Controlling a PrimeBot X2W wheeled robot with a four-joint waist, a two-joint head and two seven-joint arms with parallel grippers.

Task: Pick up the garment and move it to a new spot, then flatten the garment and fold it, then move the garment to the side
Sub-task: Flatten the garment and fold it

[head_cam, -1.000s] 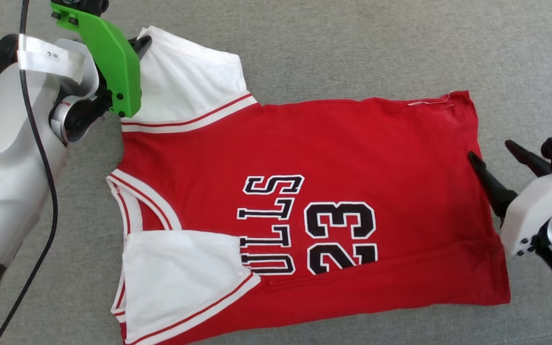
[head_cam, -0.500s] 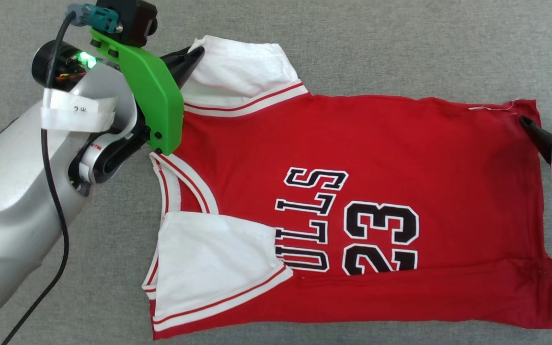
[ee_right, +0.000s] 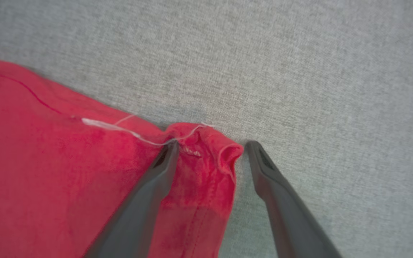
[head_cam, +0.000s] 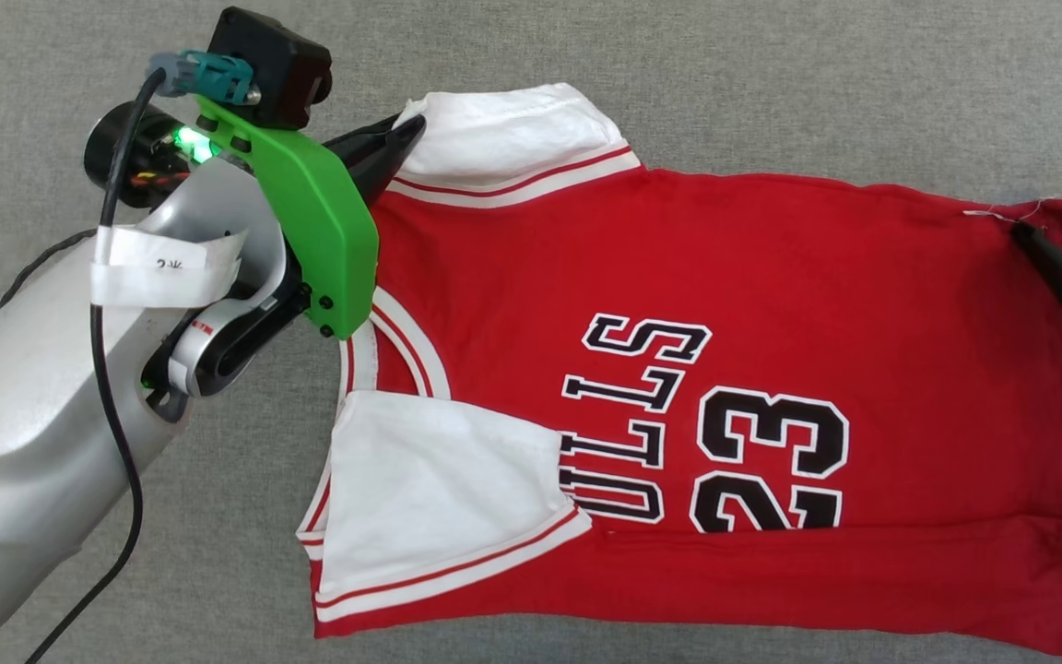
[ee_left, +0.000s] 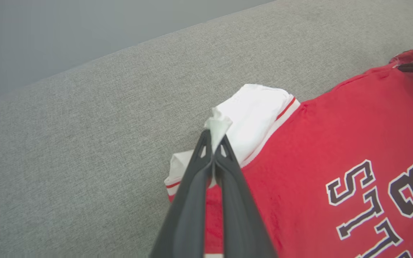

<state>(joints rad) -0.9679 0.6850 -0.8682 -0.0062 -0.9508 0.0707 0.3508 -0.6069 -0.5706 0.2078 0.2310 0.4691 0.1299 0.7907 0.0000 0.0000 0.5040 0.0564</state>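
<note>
While the left gripper pinches the red jersey by its white sleeve, the right gripper stands wide astride its hem corner; grey fabric lies beneath.

Grey woven surface is carrying one red garment.
The garment is lying front-up across the centre and right of the frame, its collar pointing left and its black lettering running sideways. One white sleeve is resting folded over the lower left, and the hem is reaching the right edge.
</note>
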